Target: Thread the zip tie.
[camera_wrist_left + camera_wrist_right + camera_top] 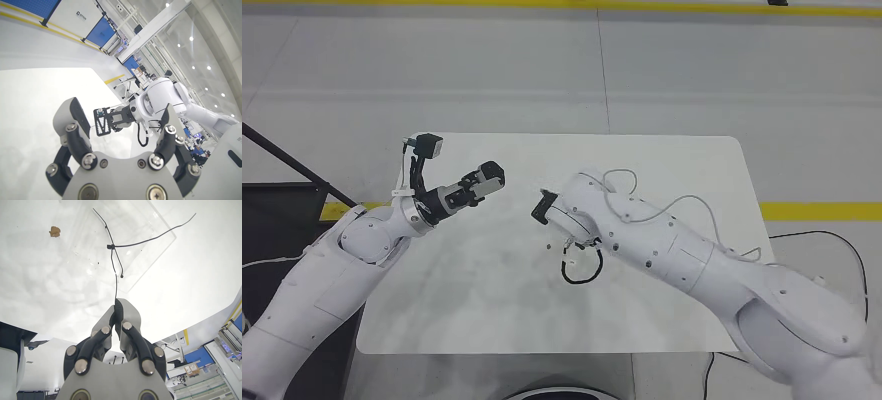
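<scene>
Item: zip tie [114,272], clenched in right pincer [116,303]; left pincer [122,107] released, empty; I would grip the free end squarely, keeping it untwisted before feeding.

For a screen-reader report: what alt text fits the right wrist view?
The right gripper pinches a thin black zip tie, fingers shut on it; beyond lie a clear tray and a brown scrap.

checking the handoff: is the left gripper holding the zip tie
No, the left gripper stands open with nothing between its fingers; the right gripper pinches the zip tie.
</scene>
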Tool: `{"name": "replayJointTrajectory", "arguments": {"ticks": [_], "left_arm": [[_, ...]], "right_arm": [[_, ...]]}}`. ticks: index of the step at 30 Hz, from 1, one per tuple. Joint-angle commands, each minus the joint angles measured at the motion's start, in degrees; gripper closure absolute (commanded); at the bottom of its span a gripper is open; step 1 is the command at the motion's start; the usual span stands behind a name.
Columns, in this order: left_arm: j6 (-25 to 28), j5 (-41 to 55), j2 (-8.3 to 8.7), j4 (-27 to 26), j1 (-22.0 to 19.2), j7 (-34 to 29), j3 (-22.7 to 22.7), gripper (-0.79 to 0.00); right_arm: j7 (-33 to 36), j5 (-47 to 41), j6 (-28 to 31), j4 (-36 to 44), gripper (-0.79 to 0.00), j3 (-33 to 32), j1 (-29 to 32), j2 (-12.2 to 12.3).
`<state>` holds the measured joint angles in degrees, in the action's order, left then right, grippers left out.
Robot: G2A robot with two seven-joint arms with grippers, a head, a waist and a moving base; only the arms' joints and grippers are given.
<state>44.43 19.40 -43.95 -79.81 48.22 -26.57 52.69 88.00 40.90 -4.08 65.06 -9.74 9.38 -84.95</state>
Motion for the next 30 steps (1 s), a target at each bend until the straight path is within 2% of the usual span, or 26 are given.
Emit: {"name": "replayJointTrajectory", "arguments": {"ticks": [1,3,8,16,24,30], "left_arm": [[0.0,0.0,0.00,0.0,0.0,0.0,0.0,-0.785],[0.0,0.0,0.00,0.0,0.0,0.0,0.0,-0.785],[0.0,0.0,0.00,0.0,0.0,0.0,0.0,-0.785],[0.0,0.0,0.00,0.0,0.0,0.0,0.0,-0.785],[0.0,0.0,0.00,0.0,0.0,0.0,0.0,-0.785],[0.0,0.0,0.00,0.0,0.0,0.0,0.0,-0.785]], "right_arm": [[0.0,0.2,0.4,-1.6,-0.049,0.0,-0.1,-1.0],[0.0,0.3,0.9,-3.1,-0.102,0.0,-0.1,-1.9],[0.0,0.5,1.5,-5.6,-0.148,0.0,-0.2,-3.7],[0.0,1.6,1.3,-6.8,-0.129,0.0,-0.1,-5.0],[0.0,3.6,0.3,-5.5,-0.145,0.0,0.5,-5.0],[0.0,4.3,-4.6,-0.6,-0.172,0.0,0.6,-2.9]]}}
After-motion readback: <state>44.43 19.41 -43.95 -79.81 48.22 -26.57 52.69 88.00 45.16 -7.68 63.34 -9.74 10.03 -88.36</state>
